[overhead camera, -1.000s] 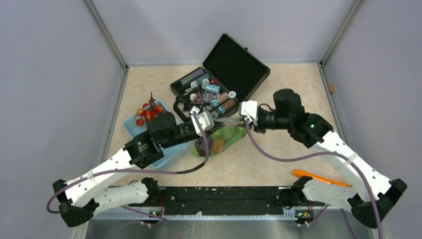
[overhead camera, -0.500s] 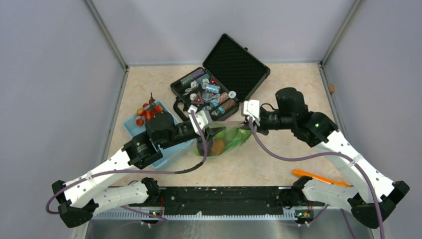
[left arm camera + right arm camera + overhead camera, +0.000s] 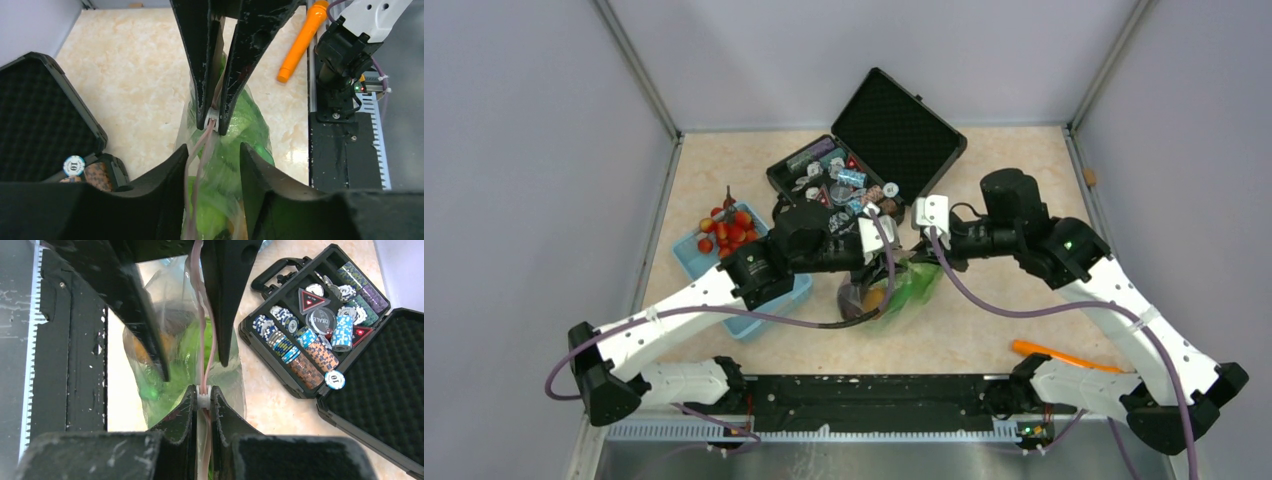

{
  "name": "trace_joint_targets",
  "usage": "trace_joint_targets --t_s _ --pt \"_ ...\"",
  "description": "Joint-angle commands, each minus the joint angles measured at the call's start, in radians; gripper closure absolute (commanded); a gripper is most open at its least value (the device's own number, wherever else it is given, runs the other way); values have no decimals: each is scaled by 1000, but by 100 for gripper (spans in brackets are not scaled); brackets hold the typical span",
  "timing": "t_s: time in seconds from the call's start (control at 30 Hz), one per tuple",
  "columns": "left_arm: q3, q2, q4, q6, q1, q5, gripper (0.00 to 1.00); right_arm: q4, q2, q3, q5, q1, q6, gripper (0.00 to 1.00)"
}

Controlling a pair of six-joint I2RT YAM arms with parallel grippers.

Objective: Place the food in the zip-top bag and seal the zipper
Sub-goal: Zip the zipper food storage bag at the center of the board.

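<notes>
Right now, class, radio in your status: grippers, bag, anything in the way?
Right gripper shut on zipper. Left gripper open astride it. Green food bagged; cherry tomatoes in blue basket. Open case beside bag.

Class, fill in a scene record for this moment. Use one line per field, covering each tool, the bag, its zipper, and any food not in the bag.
Left tool: open, one finger on each side of the zipper, not pinching it
Right tool: shut on the zipper
Zip-top bag: between the two arms, with green and orange food inside
Food outside the bag: cherry tomatoes in the blue basket
Also present: black case, open
</notes>
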Motion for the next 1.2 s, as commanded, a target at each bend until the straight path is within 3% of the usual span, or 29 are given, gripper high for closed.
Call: trace_joint_targets --t_s 0.0,0.1,0.17,0.2,0.23,0.33,0.4,0.6,0.8,1.17 --pt "39 16 13 14 4 7 64 33 -16 55 -29 -5 0 100" --pt "38 23 19 15 5 -33 78 29 -19 52 -23 -5 -2 100" --pt "32 22 34 10 5 -48 99 36 -26 48 -19 -5 2 100" --pt "30 20 43 6 5 -60 100 40 -29 45 -15 -5 9 100" --pt "27 17 50 6 5 -68 100 48 -32 42 -11 -5 22 99" --pt "12 5 67 6 5 -78 100 71 -48 32 3 -5 55 72" --pt "6 0 74 7 6 -70 100 88 -61 29 29 -5 76 60" --pt "-8 -21 77 12 5 -70 100 100 -135 26 167 -5 170 56" --pt "-20 -47 92 19 6 -76 100 -38 -158 9 119 -5 162 57" --pt "-11 -54 98 24 5 -85 100 -29 -77 -47 -3 -5 112 60"
